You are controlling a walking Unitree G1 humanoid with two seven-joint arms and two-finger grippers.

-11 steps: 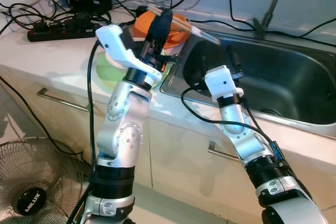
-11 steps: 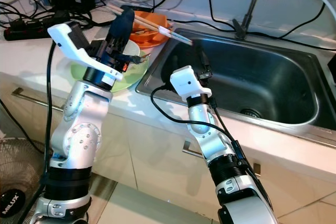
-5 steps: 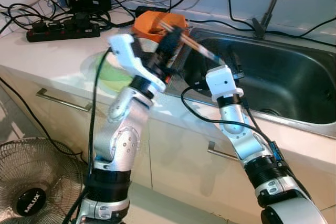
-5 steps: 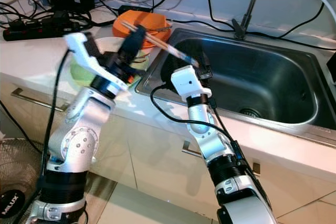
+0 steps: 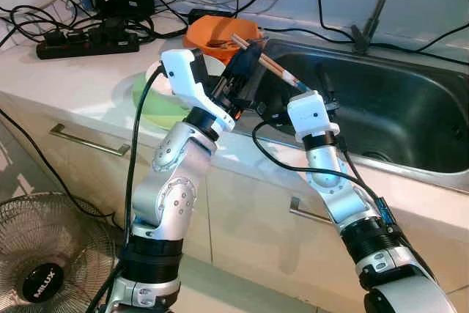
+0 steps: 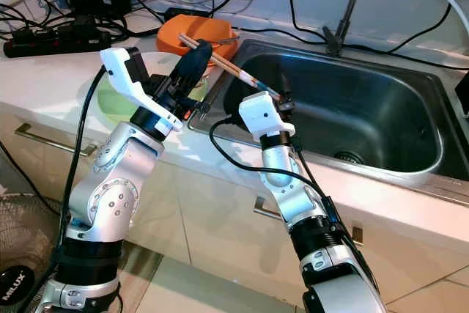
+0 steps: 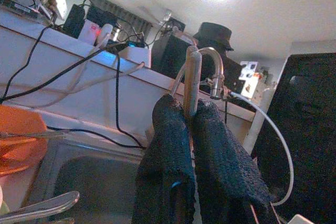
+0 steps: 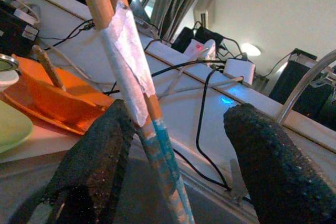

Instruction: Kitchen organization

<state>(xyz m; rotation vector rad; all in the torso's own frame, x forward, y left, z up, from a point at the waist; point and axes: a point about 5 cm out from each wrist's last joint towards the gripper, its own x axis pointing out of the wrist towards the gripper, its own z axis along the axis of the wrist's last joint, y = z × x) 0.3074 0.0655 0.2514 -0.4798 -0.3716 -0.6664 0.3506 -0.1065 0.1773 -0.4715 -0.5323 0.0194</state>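
The chopsticks are showing bare, matt wood, with a band of pale tape and chipped blue paint lower down. Both pincer fingers are looking coarse, black and grainy. The sink is gleaming as brushed steel. The orange bowl is shining like smooth plastic, and the white bench is looking glossy.

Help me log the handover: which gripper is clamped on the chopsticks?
The left gripper: its fingers pinch the chopsticks. The right gripper is open around their taped tips.
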